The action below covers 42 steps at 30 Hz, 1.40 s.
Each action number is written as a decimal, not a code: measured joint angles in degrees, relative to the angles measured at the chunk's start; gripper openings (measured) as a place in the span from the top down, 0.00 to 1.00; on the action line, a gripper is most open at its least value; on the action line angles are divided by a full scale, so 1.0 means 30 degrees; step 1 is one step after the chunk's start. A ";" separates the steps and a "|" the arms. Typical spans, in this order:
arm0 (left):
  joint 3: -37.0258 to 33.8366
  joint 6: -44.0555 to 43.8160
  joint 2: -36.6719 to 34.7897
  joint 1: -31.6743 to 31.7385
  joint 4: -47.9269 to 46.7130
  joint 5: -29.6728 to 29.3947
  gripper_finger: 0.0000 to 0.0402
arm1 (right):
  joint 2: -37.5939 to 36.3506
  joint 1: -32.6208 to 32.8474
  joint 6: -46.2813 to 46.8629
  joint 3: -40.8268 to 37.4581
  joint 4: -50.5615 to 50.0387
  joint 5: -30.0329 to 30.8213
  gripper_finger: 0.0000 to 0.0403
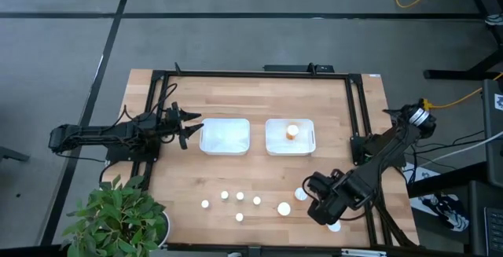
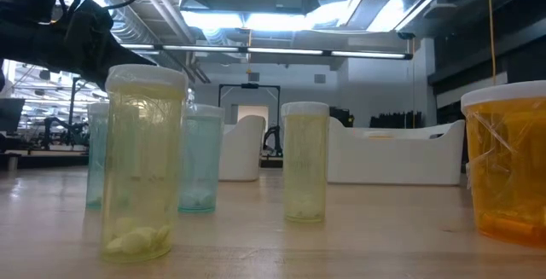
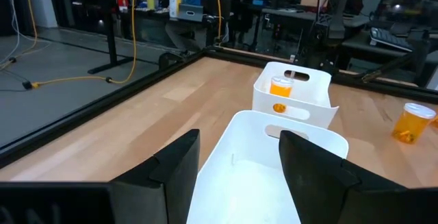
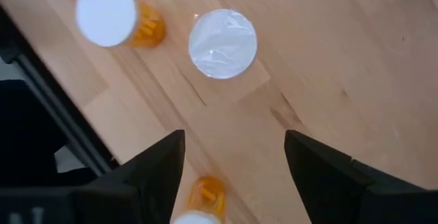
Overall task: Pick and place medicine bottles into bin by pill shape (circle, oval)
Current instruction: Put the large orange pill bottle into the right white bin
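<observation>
Several small pale bottles with white caps (image 1: 240, 196) stand on their bases at the table's near middle; they loom close in the low view (image 2: 143, 159). Three larger orange bottles stand near my right gripper: one (image 1: 284, 208) to its left, one (image 1: 299, 195) just beside it, one (image 1: 335, 225) at the near edge. Another orange bottle (image 1: 292, 131) stands in the right white bin (image 1: 309, 147). My right gripper (image 4: 233, 159) is open, pointing down above the table, and empty. My left gripper (image 3: 239, 162) is open and empty at the left white bin's (image 1: 225, 148) left end.
A potted plant (image 1: 118, 218) stands at the table's near left corner. A black frame rail (image 1: 357, 123) runs along the right side, and another runs along the far edge. Bare wood lies between the bins and the bottles.
</observation>
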 joint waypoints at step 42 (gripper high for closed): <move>0.0007 0.0007 0.0003 0.0007 0.0000 0.0000 0.52 | 0.3627 -0.3082 -0.6683 -0.0494 0.3496 -0.0428 0.26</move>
